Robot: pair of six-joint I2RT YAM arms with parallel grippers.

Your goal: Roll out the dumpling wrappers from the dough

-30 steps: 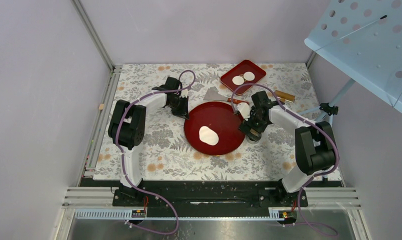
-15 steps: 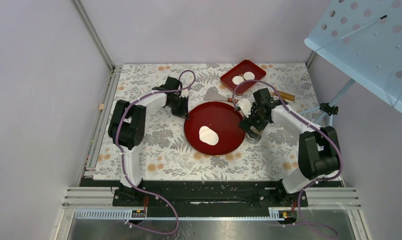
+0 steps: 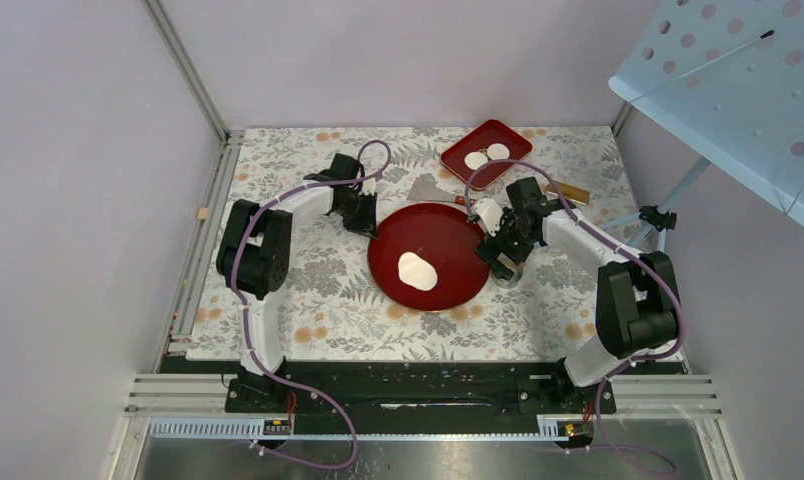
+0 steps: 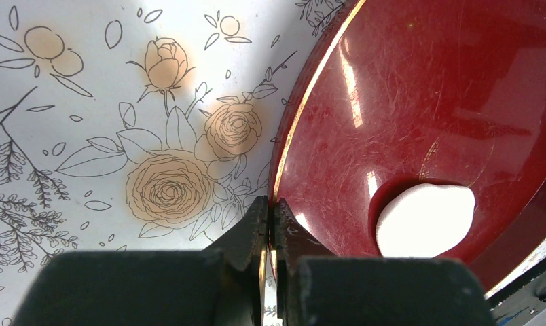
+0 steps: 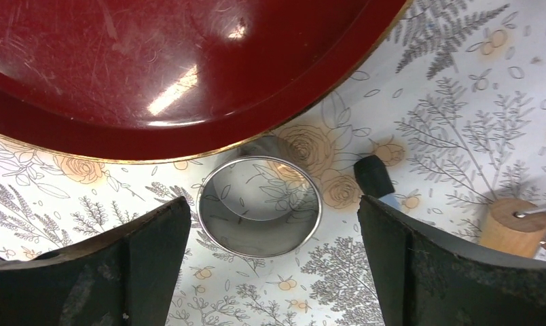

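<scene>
Left gripper – jaws pinched tight on the gold-edged rim of the round red plate, fingertips meeting right at the edge. The rim runs in between the fingers. The floral cloth lies to the outer side of the jaws and the plate surface to the inner side.

The dough is a flattened white patch on the plate, ahead of this gripper and off to its inner side, near but apart from the fingers. From the top view it sits roughly mid-plate, between the two grippers.

Right gripper – jaws spread wide, holding nothing. The metal ring cutter stands on the cloth directly below, between the two fingers, with a gap on both sides. The plate rim is just beyond the cutter, close to it; whether they touch, I cannot tell. A wooden piece lies past the other finger.

The dumpling wrappers – two white discs side by side in the small red tray, well beyond the right gripper.
</scene>
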